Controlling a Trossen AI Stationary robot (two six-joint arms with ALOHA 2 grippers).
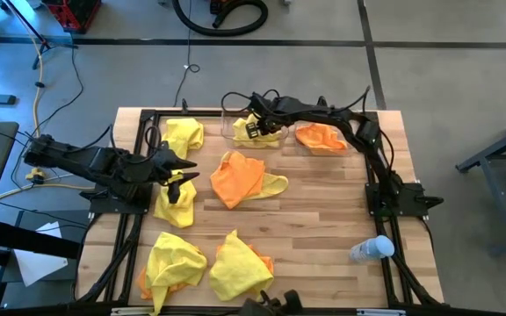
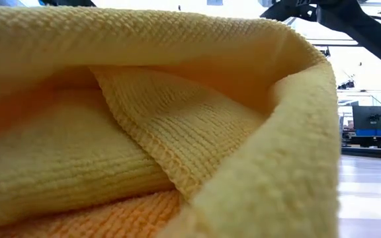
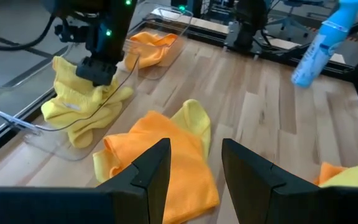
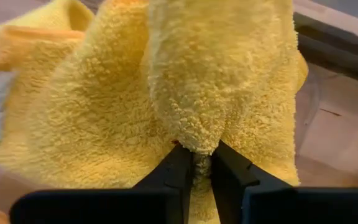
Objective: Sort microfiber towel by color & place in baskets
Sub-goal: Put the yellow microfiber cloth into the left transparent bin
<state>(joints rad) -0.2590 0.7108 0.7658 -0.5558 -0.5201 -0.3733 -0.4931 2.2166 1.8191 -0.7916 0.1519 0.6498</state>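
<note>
Two clear baskets stand at the table's far edge. The left basket (image 1: pixel 229 132) (image 3: pixel 17 118) holds a yellow towel (image 1: pixel 257 133) (image 3: pixel 82 106); my right gripper (image 1: pixel 251 127) (image 3: pixel 98 68) is above it, shut on that towel. The right basket (image 1: pixel 310 147) holds an orange towel (image 1: pixel 321 136) (image 3: pixel 151 45). My left gripper (image 1: pixel 183 173) (image 3: pixel 194 165) is open over the table's left side, facing an orange towel (image 1: pixel 235 180) (image 3: pixel 166 162) that lies over a yellow one (image 1: pixel 273 184). Loose yellow towels lie at the far left (image 1: pixel 183 136) and beside my left gripper (image 1: pixel 172 209). My right gripper pinches a raised fold of the yellow towel (image 4: pixel 194 134) between its two fingers (image 4: pixel 176 168), coming from above and pointing down. Most of the towel lies bunched in the left basket (image 3: pixel 73 121), its upper part drawn up to the fingers.
More yellow and orange towels lie heaped at the near edge (image 1: pixel 174 263) (image 1: pixel 238 263); one yellow towel (image 2: pixel 144 119) lies right in front of the low camera and fills its view. A light-blue and white bottle (image 1: pixel 372 249) (image 3: pixel 322 43) stands at the near right. Bare wood shows at centre right (image 1: pixel 323 211).
</note>
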